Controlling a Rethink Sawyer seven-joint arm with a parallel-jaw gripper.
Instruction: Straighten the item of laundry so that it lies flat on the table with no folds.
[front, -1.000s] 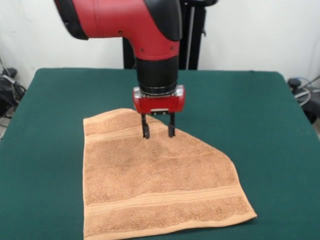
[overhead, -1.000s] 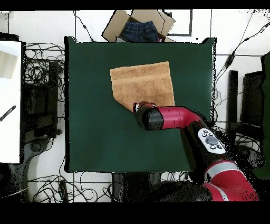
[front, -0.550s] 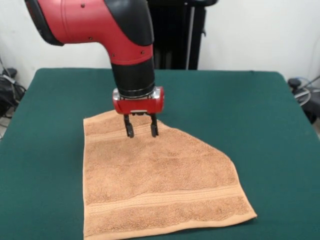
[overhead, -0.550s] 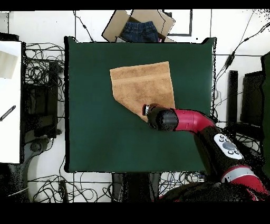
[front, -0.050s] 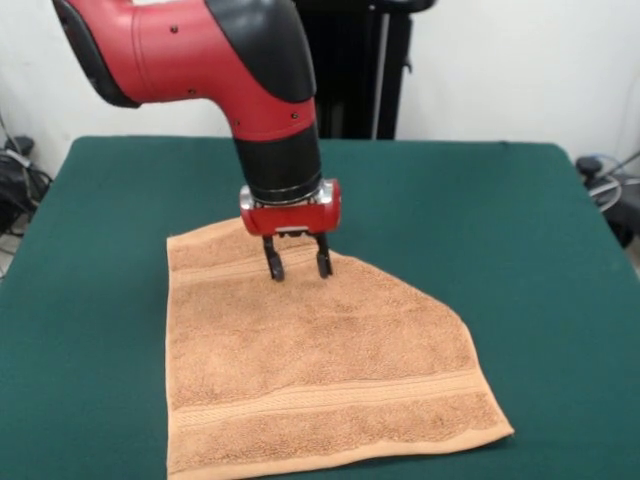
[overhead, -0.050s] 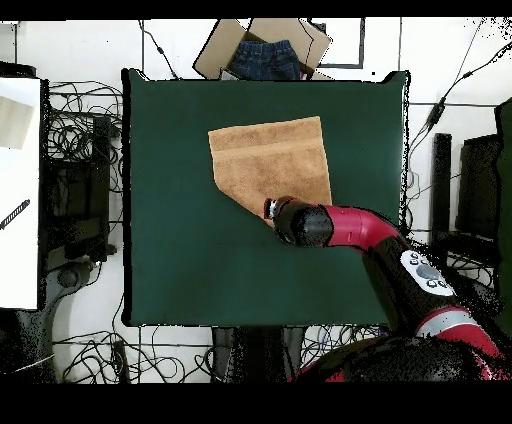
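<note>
The item of laundry (front, -0.050s: 310, 370) is an orange-tan terry towel lying on the dark green table (front, -0.050s: 520, 250), with a woven band near its front edge and another near its far edge. Its far right corner is folded under or over, leaving a slanted edge there. In the overhead view the towel (overhead, -0.050s: 270, 160) lies in the upper middle of the table (overhead, -0.050s: 180, 250). My gripper (front, -0.050s: 298, 268) hangs open just over the towel's far edge beside the slanted fold, its two fingers apart and holding nothing. From overhead the arm's wrist (overhead, -0.050s: 300, 222) covers the gripper.
A cardboard box with blue jeans (overhead, -0.050s: 262, 55) sits beyond the table's top edge in the overhead view. Cables and dark equipment (overhead, -0.050s: 75, 190) crowd the floor on both sides. A white surface (overhead, -0.050s: 18, 190) stands at the left.
The gripper swung left along the towel's far edge, then came back a little to the right and slightly lower. The towel has not moved.
</note>
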